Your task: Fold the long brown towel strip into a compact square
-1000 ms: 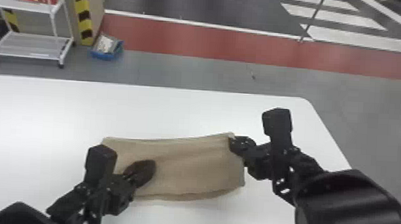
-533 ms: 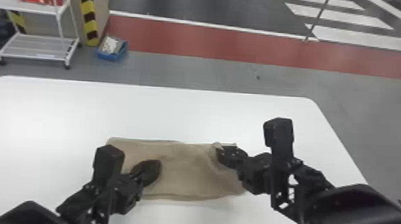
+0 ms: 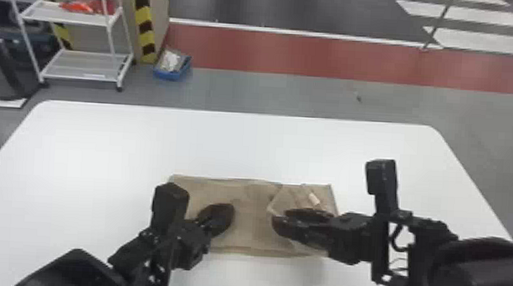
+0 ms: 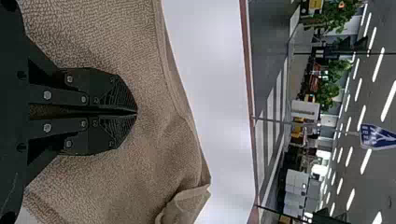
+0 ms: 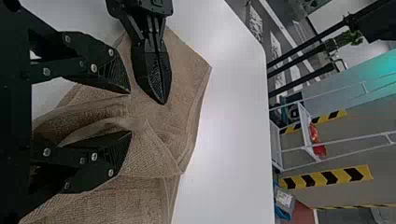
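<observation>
The brown towel [image 3: 246,236] lies across the table's near middle, its right part turned over with a small tag on it. My left gripper [image 3: 230,218] rests on top of the towel's left half; in the left wrist view its fingers are together, the left gripper [image 4: 135,112] lying on the towel [image 4: 107,42]. At the folded right part is my right gripper [image 3: 279,219]. In the right wrist view the right gripper [image 5: 130,114] is spread apart, with a raised ridge of the towel [image 5: 154,154] between its fingers.
The white table [image 3: 113,145] extends behind and to both sides of the towel. Beyond it stand a white shelf rack [image 3: 83,64] and a blue bin [image 3: 172,67] on the floor. My two grippers are close together.
My right gripper has moved left and nearer over the towel and its fingers have opened; the towel's right end now looks rearranged, with a tag showing. The left gripper has stayed on the towel.
</observation>
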